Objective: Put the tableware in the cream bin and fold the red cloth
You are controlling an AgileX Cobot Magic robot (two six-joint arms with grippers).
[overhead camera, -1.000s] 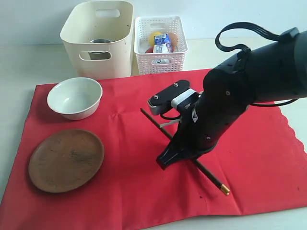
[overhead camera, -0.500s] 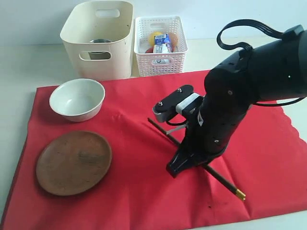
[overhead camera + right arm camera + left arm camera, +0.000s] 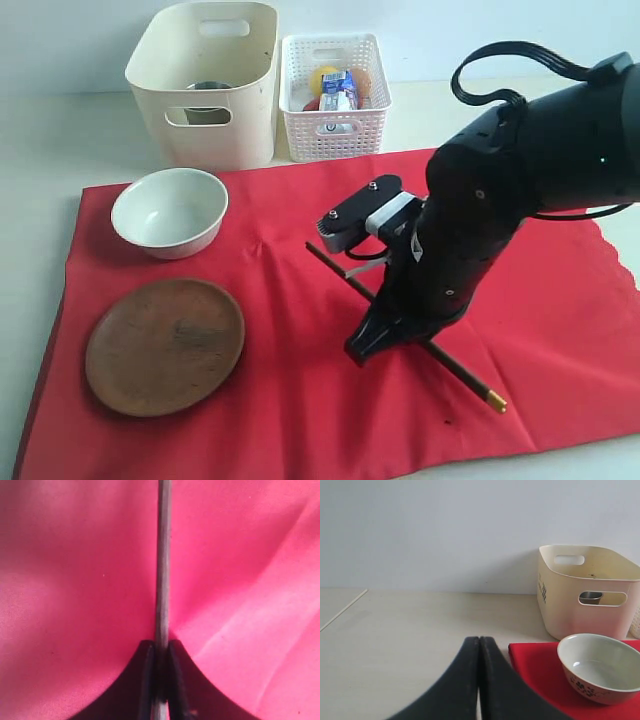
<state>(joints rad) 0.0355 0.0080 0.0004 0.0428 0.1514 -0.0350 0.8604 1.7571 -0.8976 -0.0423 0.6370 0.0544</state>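
The big red cloth (image 3: 280, 410) lies flat on the table. On its left part stand the pale bowl (image 3: 168, 210) and, nearer the front, the round wooden plate (image 3: 165, 345). Dark gold-tipped chopsticks (image 3: 462, 377) lie slanted across the cloth's middle. My right gripper (image 3: 362, 352) presses down on them and is shut on the chopsticks (image 3: 163, 555), with red cloth (image 3: 75, 580) bunched around. The cream bin (image 3: 180, 70) stands behind the cloth with a steel cup (image 3: 205, 90) inside. My left gripper (image 3: 479, 639) is shut and empty beside the cloth's corner (image 3: 535, 665), near the bowl (image 3: 597, 666) and bin (image 3: 570, 615).
A white lattice basket (image 3: 335, 130) right of the bin holds a milk carton (image 3: 339, 92) and a lemon (image 3: 322, 76). The black right arm (image 3: 520, 180) hides much of the cloth's right half. Bare table lies left of the cloth.
The right gripper has shifted a little rightward with the chopsticks. The cloth slid right with it, carrying bowl and plate, and its left edge pulled in.
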